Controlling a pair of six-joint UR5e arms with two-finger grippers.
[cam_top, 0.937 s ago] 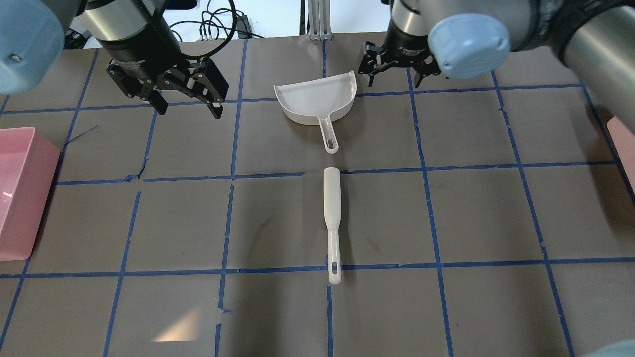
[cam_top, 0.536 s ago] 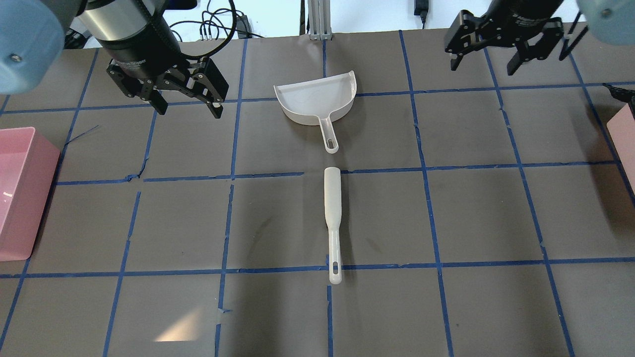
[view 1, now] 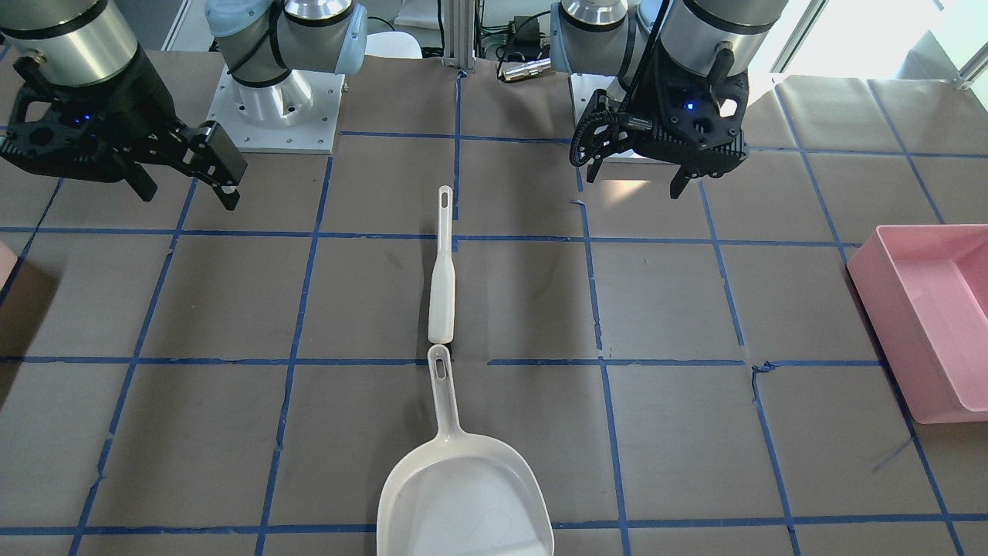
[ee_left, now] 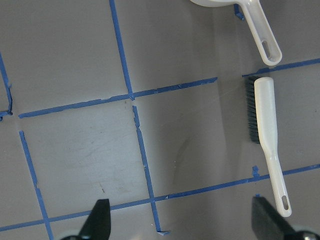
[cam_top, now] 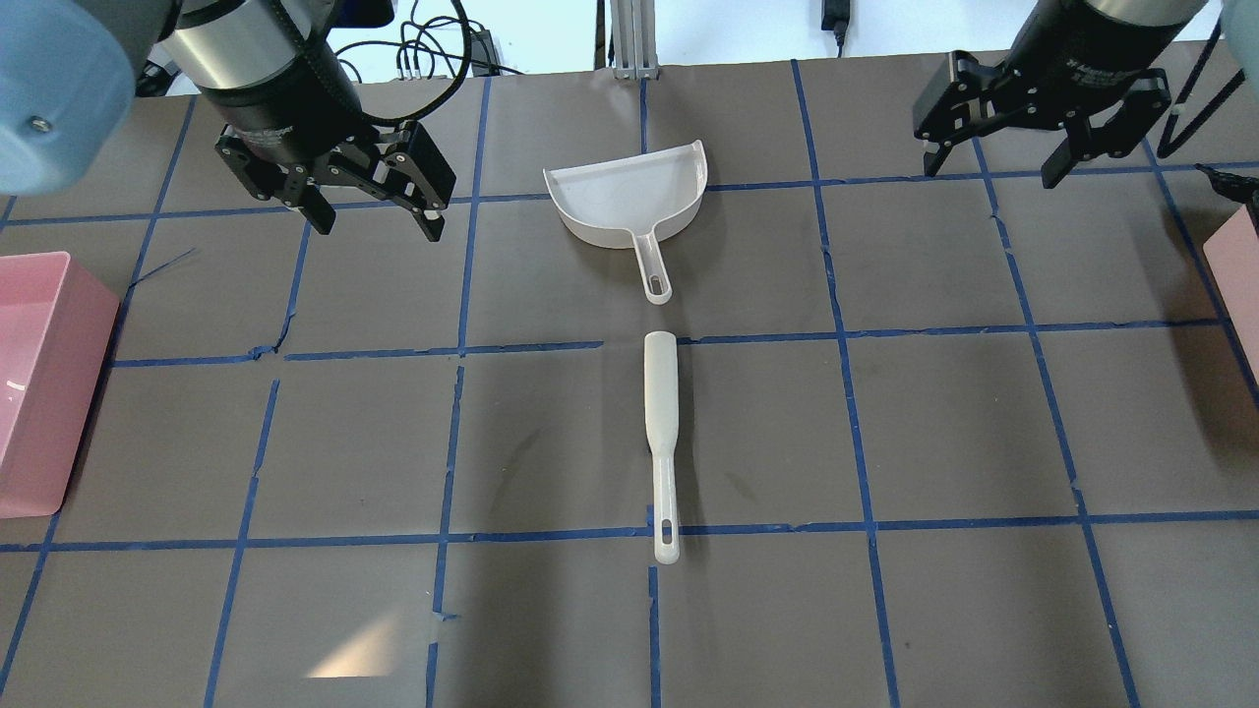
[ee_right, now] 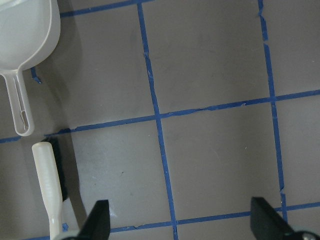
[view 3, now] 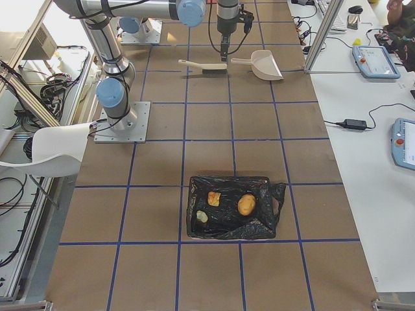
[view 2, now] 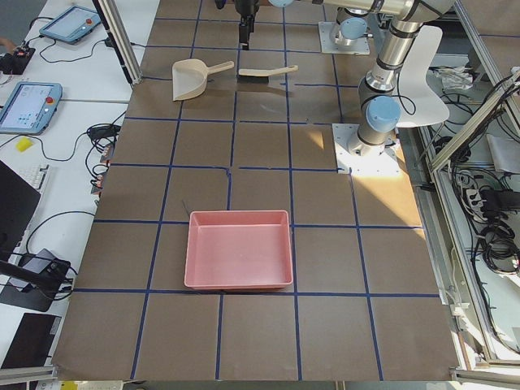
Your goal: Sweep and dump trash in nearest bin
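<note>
Three trash lumps, one pale yellow-green (view 3: 213, 198) (view 3: 202, 217) and two orange-tan (view 3: 246, 205), lie in a black-bag-lined bin (view 3: 262, 223) in the exterior right view. Only a pale pink sliver of that bin shows at the overhead view's right edge (cam_top: 1241, 261). A white dustpan (cam_top: 629, 197) (view 1: 463, 502) and a white brush (cam_top: 661, 413) (view 1: 442, 286) lie end to end mid-table. My left gripper (cam_top: 377, 221) (view 1: 633, 181) is open and empty, left of the dustpan. My right gripper (cam_top: 989, 172) (view 1: 187, 194) is open and empty at the back right.
A large pink rectangular tub (cam_top: 39, 383) (view 1: 926, 309) (view 2: 240, 248) stands on the table on my left. Blue tape lines grid the brown table (cam_top: 944, 433). Cables lie beyond the back edge.
My right gripper has swung from beside the dustpan to the back right of the table. My left gripper has hardly moved. Dustpan and brush lie as before.
</note>
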